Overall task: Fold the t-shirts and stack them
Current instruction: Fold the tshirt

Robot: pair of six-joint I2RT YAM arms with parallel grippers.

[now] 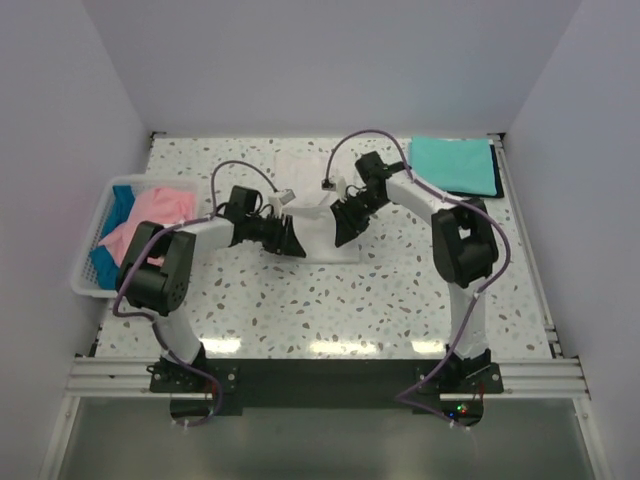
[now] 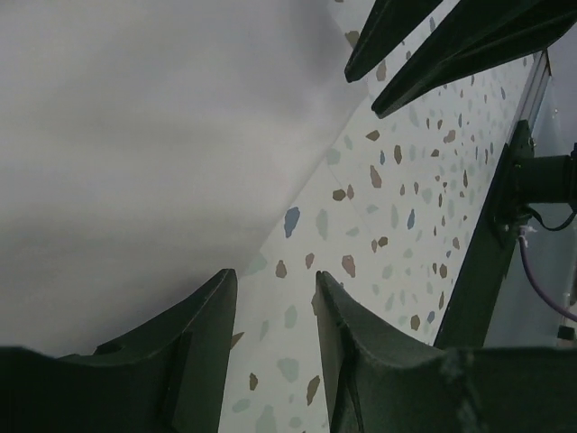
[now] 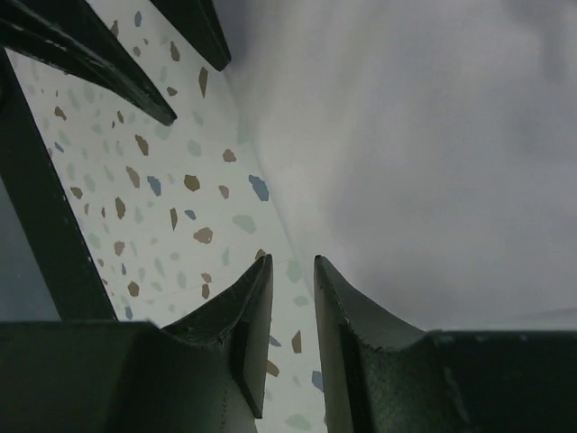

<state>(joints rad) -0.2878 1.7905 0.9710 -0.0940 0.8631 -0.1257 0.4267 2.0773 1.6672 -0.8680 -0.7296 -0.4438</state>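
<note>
A white t-shirt [image 1: 300, 170] lies flat at the table's middle and is hard to tell from the speckled top. My left gripper [image 1: 290, 240] is low at its near left edge and my right gripper [image 1: 345, 228] at its near right edge. In the left wrist view the open left gripper [image 2: 273, 275] sits at the white shirt's [image 2: 135, 135] edge. In the right wrist view the right gripper [image 3: 293, 260] is open with a narrow gap astride the shirt's [image 3: 433, 162] edge. A folded teal t-shirt [image 1: 455, 165] lies at the back right. A pink t-shirt [image 1: 150, 215] and a blue t-shirt [image 1: 120, 195] lie crumpled in the basket.
A white lattice basket [image 1: 85, 270] stands at the table's left edge. The table [image 1: 330, 310] is speckled terrazzo with a metal rail [image 1: 320, 375] along the near edge. White walls close in the back and both sides.
</note>
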